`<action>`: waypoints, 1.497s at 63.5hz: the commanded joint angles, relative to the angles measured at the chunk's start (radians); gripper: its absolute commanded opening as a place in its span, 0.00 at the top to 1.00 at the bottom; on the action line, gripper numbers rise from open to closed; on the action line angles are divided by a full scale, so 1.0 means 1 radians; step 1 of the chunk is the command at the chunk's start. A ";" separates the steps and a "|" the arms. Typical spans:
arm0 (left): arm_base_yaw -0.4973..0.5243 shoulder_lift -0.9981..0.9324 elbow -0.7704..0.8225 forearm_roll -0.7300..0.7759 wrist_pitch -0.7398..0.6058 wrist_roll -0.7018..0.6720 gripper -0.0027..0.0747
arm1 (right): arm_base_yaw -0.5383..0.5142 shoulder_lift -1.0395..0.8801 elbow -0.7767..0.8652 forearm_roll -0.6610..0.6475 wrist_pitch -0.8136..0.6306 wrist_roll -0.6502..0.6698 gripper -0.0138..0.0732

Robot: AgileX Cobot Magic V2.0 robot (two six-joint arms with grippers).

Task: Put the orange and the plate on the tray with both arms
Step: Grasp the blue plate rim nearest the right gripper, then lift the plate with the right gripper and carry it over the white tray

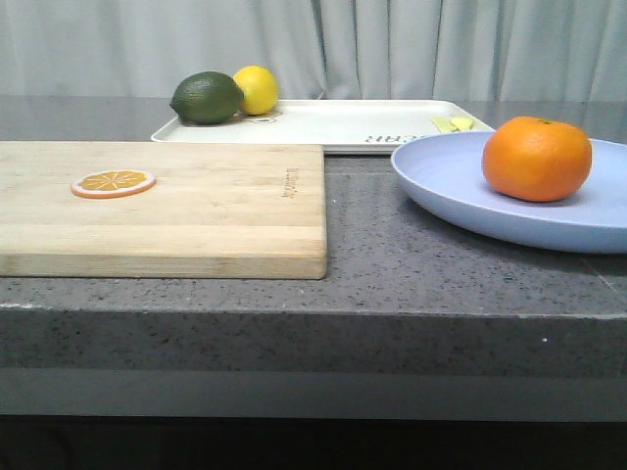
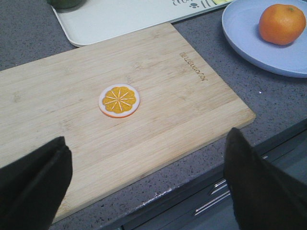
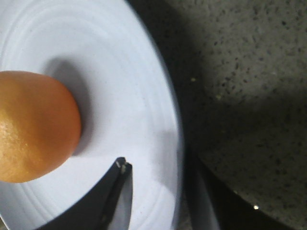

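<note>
A dark speckled stone counter carries everything in the front view. Largest on it is a light wooden cutting board, lying at about 9 o'clock from the frame's centre, its near edge close to the counter's front lip. Behind the board, toward 12 o'clock, sits the off-white tray with dark lettering near its right end. At 3 o'clock the lavender-blue plate rests on the counter, its far rim just beside or overlapping the tray's near edge — which of the two cannot be told.

The orange sits on the plate, touching its surface, toward the plate's middle. On the tray's far-left corner a dark green avocado and a yellow lemon stand touching each other. A thin orange slice lies flat on the board's left part.

The left gripper hangs over the board's near edge, its two black fingers spread wide with nothing between them — the slice lies beyond them at 12 o'clock. The right gripper straddles the plate's rim: one finger lies over the plate's inner surface near the orange, the other outside under the rim; whether they actually press the rim cannot be told.
</note>
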 commanded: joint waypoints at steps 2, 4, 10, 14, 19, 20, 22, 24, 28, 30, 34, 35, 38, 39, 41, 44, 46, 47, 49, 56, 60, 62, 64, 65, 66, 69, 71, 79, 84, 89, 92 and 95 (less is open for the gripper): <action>0.001 -0.001 -0.027 0.001 -0.079 -0.008 0.17 | -0.005 -0.030 -0.030 0.055 -0.007 -0.015 0.52; 0.001 -0.001 -0.027 0.001 -0.079 -0.008 0.17 | -0.005 -0.028 -0.030 0.055 -0.007 -0.015 0.55; 0.001 -0.001 -0.027 0.001 -0.079 -0.008 0.17 | -0.005 -0.017 -0.030 0.055 -0.007 -0.015 0.66; 0.001 -0.001 -0.027 0.001 -0.079 -0.008 0.17 | -0.005 -0.009 -0.030 0.055 -0.007 -0.015 0.73; 0.001 -0.001 -0.027 0.001 -0.079 -0.008 0.17 | -0.005 -0.003 -0.030 0.055 -0.007 -0.015 0.81; 0.001 -0.001 -0.027 0.001 -0.079 -0.008 0.17 | -0.005 -0.001 -0.030 0.055 -0.007 -0.015 0.82; 0.001 -0.001 -0.027 0.001 -0.079 -0.008 0.17 | -0.005 -0.001 -0.030 0.055 -0.007 -0.015 0.84; 0.001 -0.001 -0.027 0.001 -0.079 -0.008 0.17 | -0.005 -0.001 -0.030 0.055 -0.008 -0.015 0.86; 0.001 -0.001 -0.027 0.001 -0.079 -0.008 0.17 | -0.005 -0.001 -0.030 0.055 -0.009 -0.015 0.90; 0.001 -0.001 -0.027 0.001 -0.079 -0.008 0.17 | -0.005 -0.001 -0.030 0.055 -0.009 -0.015 0.91; 0.001 -0.001 -0.027 0.001 -0.079 -0.008 0.17 | -0.005 -0.001 -0.030 0.056 -0.009 -0.015 0.92; 0.001 -0.001 -0.027 0.001 -0.079 -0.008 0.17 | -0.005 -0.001 -0.030 0.057 -0.009 -0.015 0.92; 0.001 -0.001 -0.027 0.001 -0.079 -0.008 0.17 | -0.005 -0.001 -0.030 0.059 -0.013 -0.015 0.92; 0.001 -0.001 -0.027 0.001 -0.079 -0.008 0.17 | -0.005 -0.001 -0.030 0.059 -0.014 -0.015 0.92; 0.001 -0.001 -0.027 0.001 -0.079 -0.008 0.17 | -0.005 -0.001 -0.030 0.060 -0.014 -0.015 0.92; 0.001 -0.001 -0.027 0.001 -0.079 -0.008 0.17 | -0.005 -0.001 -0.030 0.061 -0.012 -0.015 0.92; 0.001 -0.001 -0.027 0.001 -0.079 -0.008 0.17 | -0.005 -0.001 -0.030 0.062 -0.011 -0.015 0.92; 0.001 -0.001 -0.027 0.001 -0.079 -0.008 0.17 | -0.005 -0.001 -0.030 0.065 -0.007 -0.015 0.92; 0.001 -0.001 -0.027 0.001 -0.079 -0.008 0.17 | -0.005 -0.001 -0.030 0.067 0.001 -0.015 0.92; 0.001 -0.001 -0.027 0.001 -0.079 -0.008 0.17 | -0.005 -0.001 -0.030 0.071 0.019 -0.015 0.92; 0.001 -0.001 -0.027 0.001 -0.079 -0.008 0.17 | -0.005 -0.001 -0.030 0.086 0.023 -0.015 0.92; 0.001 -0.001 -0.027 0.001 -0.079 -0.008 0.17 | -0.005 -0.001 -0.030 0.105 0.030 -0.015 0.92; 0.001 -0.001 -0.027 0.001 -0.079 -0.008 0.17 | -0.005 -0.001 -0.030 0.125 0.040 -0.015 0.92; 0.001 -0.001 -0.027 0.001 -0.079 -0.008 0.17 | -0.005 -0.001 -0.030 0.139 0.045 -0.015 0.92; 0.001 -0.001 -0.027 0.001 -0.079 -0.008 0.17 | -0.005 -0.002 -0.030 0.149 0.054 -0.015 0.92; 0.001 -0.001 -0.027 0.001 -0.079 -0.008 0.17 | 0.000 -0.004 -0.030 0.175 0.062 -0.015 0.92; 0.001 -0.001 -0.027 0.001 -0.079 -0.008 0.17 | 0.007 -0.006 -0.032 0.184 0.062 -0.015 0.92; 0.001 -0.001 -0.027 0.001 -0.079 -0.008 0.17 | 0.053 -0.006 -0.054 0.174 0.056 0.025 0.92; 0.001 -0.001 -0.027 0.001 -0.079 -0.008 0.17 | 0.093 -0.005 -0.080 0.158 0.028 0.086 0.92; 0.001 -0.001 -0.027 0.001 -0.079 -0.008 0.17 | 0.150 -0.002 -0.127 0.130 -0.012 0.148 0.92; 0.001 -0.001 -0.027 0.001 -0.079 -0.008 0.17 | 0.185 0.003 -0.155 0.112 -0.035 0.187 0.92; 0.001 -0.001 -0.027 0.001 -0.079 -0.008 0.17 | 0.220 0.011 -0.199 0.085 -0.062 0.229 0.92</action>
